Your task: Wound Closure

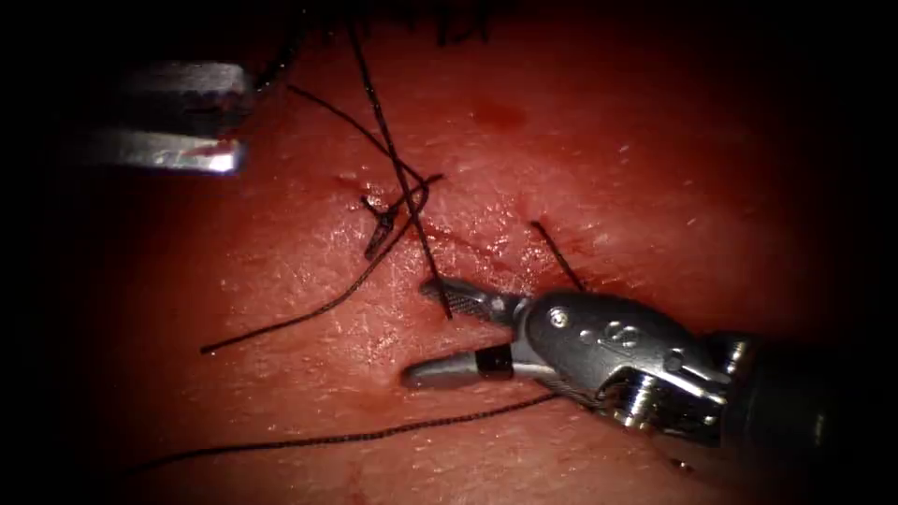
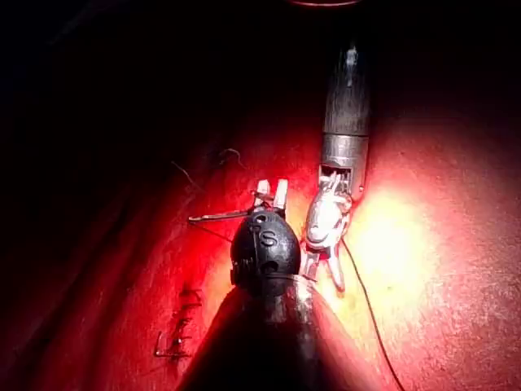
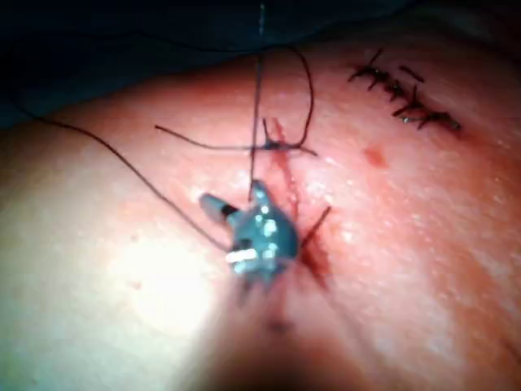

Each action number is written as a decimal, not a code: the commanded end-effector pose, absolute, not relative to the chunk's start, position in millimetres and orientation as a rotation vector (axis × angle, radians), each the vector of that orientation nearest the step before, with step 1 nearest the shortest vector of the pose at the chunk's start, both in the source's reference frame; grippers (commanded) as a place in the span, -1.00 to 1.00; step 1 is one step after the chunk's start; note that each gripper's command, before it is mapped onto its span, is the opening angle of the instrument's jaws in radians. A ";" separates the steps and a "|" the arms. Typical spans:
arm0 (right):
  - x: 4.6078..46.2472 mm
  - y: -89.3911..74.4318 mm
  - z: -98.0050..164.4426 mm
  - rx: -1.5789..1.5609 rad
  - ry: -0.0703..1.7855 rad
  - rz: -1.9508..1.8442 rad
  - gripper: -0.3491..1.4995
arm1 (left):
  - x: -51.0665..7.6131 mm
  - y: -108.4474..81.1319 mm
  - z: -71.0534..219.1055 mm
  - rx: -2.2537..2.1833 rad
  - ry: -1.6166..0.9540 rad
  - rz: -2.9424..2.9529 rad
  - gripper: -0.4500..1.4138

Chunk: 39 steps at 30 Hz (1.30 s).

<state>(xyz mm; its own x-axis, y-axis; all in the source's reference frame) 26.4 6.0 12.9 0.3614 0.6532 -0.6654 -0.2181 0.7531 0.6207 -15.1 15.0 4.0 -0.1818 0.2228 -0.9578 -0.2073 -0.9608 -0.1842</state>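
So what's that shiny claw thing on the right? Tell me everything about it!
That is the right arm's tool, made of grey metal. A dark shaft comes in from the right and ends in a rounded wrist with small screws and two slim jaws. The jaws stand open, pointing left, just above the tissue, on the right of the knotted stitch. The upper jaw has a ridged inner face, and a strand of dark thread crosses right at its tip. It grips nothing.
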 end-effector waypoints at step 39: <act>29.9 -2.1 -14.8 0.495 1.149 0.814 -0.31 | -15.7 9.5 11.6 -1.771 -0.024 2.249 -1.00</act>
<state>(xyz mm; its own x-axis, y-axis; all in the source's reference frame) 29.5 -1.7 -15.7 0.1780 0.7606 -0.6243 -0.2991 0.6463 0.7021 -15.0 9.6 11.2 -0.2123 0.2266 -0.9506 -0.2066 -0.9612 -0.1830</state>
